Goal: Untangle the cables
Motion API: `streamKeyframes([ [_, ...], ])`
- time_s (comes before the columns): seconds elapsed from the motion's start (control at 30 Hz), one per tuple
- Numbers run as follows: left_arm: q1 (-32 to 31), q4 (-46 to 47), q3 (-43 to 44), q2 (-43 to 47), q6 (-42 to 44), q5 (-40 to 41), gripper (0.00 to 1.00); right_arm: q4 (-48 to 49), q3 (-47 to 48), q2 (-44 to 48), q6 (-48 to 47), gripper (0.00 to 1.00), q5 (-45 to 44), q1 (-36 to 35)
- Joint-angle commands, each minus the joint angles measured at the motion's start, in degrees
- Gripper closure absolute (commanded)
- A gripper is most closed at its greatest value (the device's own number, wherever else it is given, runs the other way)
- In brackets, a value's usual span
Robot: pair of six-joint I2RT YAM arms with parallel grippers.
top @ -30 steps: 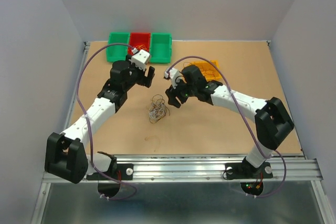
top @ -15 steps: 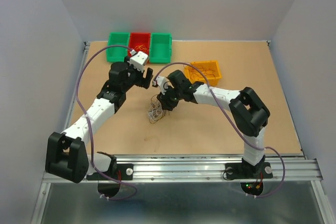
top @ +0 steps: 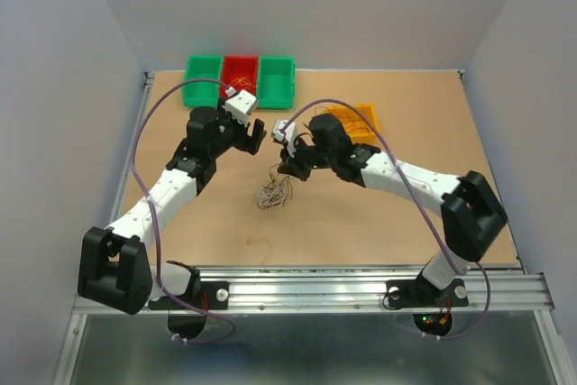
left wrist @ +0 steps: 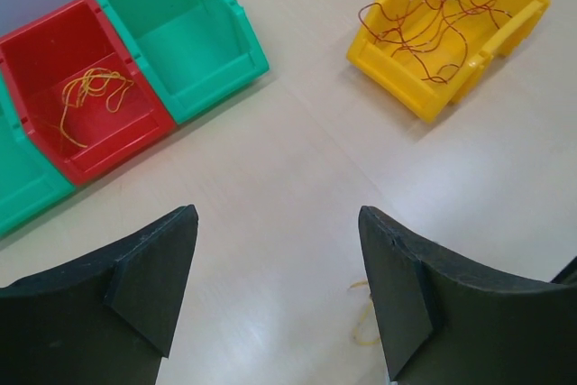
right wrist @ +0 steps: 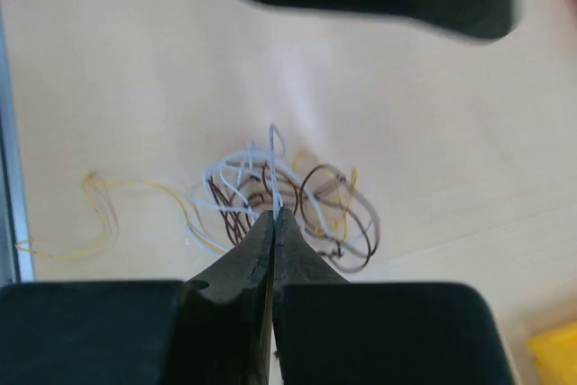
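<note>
Your right gripper (right wrist: 273, 215) is pinched shut on a white strand (right wrist: 272, 155) that rises from the cable tangle (right wrist: 297, 200). The tangle lies on the table (top: 379, 214) between the two arms, with a loose yellow strand (right wrist: 95, 209) just beside it. Your left gripper (left wrist: 275, 290) hangs open, holding nothing. The red bin (left wrist: 45, 42) holds an orange wire (left wrist: 90, 96), a green bin (left wrist: 216, 51) touches its side, and the yellow bin (left wrist: 397, 87) holds reddish-brown wires (left wrist: 433, 24).

Tan table (top: 379, 214): bins (top: 279, 87), tangled cables (top: 270, 192)
</note>
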State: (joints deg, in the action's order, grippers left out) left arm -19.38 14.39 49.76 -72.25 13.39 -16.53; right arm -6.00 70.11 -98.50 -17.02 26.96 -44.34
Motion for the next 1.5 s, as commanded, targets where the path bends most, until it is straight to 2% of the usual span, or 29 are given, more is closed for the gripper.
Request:
streamKeyframes([
  [0.0, 0.2, 3.4, -1.4, 2.2, 1.3, -7.8, 0.17, 12.8, -6.5, 11.7, 3.3, 0.99, -1.1, -0.4],
  [0.13, 2.3, 4.6, -2.6, 4.0, 0.2, -17.3, 0.17, 22.5, -11.8, 18.1, 7.8, 1.00, -9.1, -0.4],
  [0.17, 2.9, 4.9, -2.6, 4.0, -0.5, -17.3, 0.17, 24.8, -13.1, 19.4, 8.6, 0.99, -10.2, -0.4],
  [0.23, 5.4, 5.6, -2.7, 4.0, -2.1, -23.5, 0.18, 28.0, -15.4, 22.1, 9.7, 0.99, -11.7, -0.4],
  [0.33, 7.9, 7.0, -3.1, 4.2, -2.9, -32.7, 0.17, 28.5, -15.4, 23.7, 10.9, 0.99, -11.8, -0.3],
  [0.6, 9.1, 12.5, -8.2, 10.7, -3.3, -44.0, 0.17, 28.5, -14.2, 24.5, 13.0, 1.00, -9.8, -0.4],
  [0.9, 8.1, 14.1, -9.7, 12.0, -2.8, -43.9, 0.17, 28.0, -11.8, 22.4, 14.0, 0.99, -2.6, -0.5],
  [1.07, 6.1, 14.1, -9.8, 11.1, -2.2, -38.0, 0.17, 27.3, -10.4, 20.6, 14.4, 0.99, -0.2, -0.4],
  [1.2, 4.4, 13.0, -9.3, 9.4, -0.9, -37.1, 0.19, 26.3, -9.6, 19.8, 14.0, 0.99, -0.5, -1.0],
  [1.3, 2.7, 11.5, -8.7, 8.8, 0.4, -35.0, 0.34, 26.5, -9.4, 19.6, 14.1, 1.00, -0.5, -1.1],
  [1.33, 2.2, 11.2, -8.6, 8.7, 1.1, -34.3, 0.50, 26.5, -9.3, 19.5, 14.0, 1.00, -0.2, -1.3],
  [1.43, 1.3, 10.7, -8.5, 8.6, 1.8, -33.2, 0.74, 26.5, -9.2, 19.0, 14.0, 0.99, 0.0, -1.5],
  [1.47, 0.9, 10.4, -8.4, 8.7, 2.1, -33.1, 0.93, 26.5, -9.2, 18.9, 13.9, 0.99, -0.1, -1.5],
])
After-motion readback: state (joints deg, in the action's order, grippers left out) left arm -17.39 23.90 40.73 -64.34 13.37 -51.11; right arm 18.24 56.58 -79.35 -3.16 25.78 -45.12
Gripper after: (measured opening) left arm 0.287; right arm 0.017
